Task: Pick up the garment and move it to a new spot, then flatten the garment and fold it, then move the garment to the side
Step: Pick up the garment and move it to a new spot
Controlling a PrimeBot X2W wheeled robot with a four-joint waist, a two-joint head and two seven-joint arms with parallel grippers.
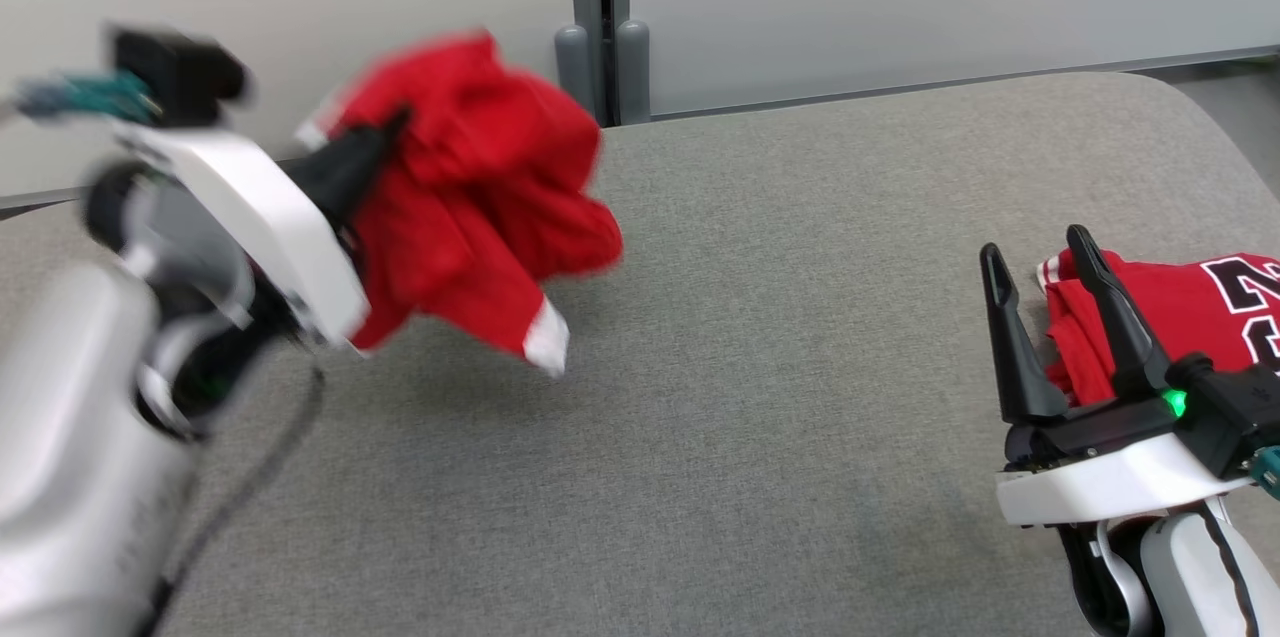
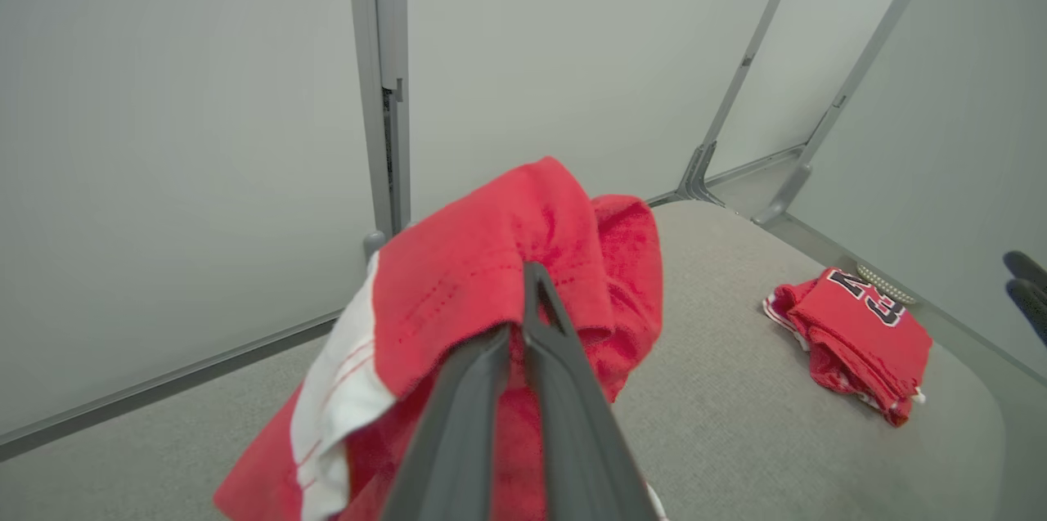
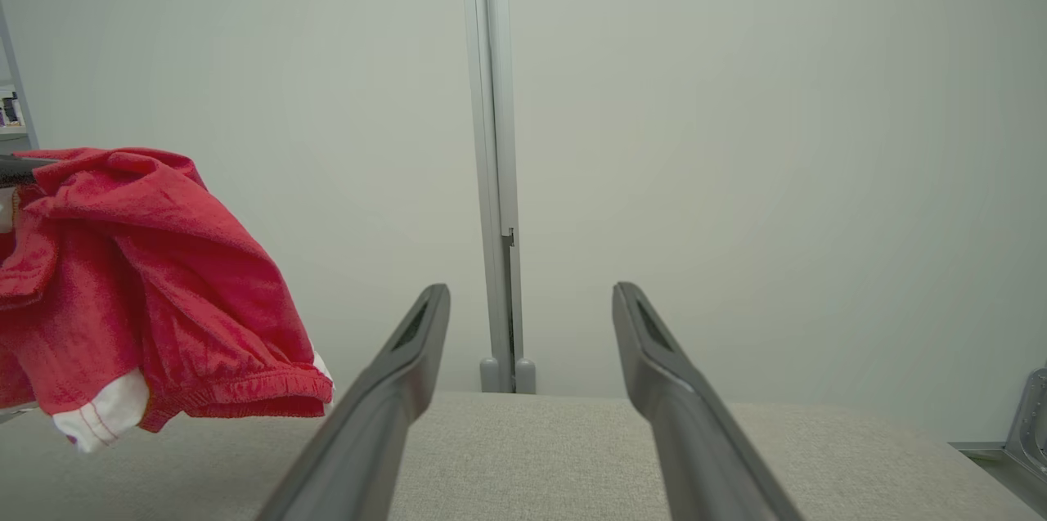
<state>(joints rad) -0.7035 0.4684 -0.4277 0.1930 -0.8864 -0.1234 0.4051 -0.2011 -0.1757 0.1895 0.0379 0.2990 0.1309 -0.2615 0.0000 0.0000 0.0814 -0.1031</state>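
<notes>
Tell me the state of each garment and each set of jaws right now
Crumpled red garment with white trim: bunched, lifted off the grey padded table.
Red jersey with dark numerals: folded, lying at the table's right.
Left jaws: shut on the crumpled garment.
Right jaws: open, empty, beside the jersey.

— By what is everything carried?
— By a grey padded surface [image 1: 760, 337], covered in woven fabric and rounded at its far right corner.
— What is seen lying directly on it?
— A folded red jersey [image 1: 1180, 307], marked with black-and-white numerals, is laid flat near the right edge.
</notes>
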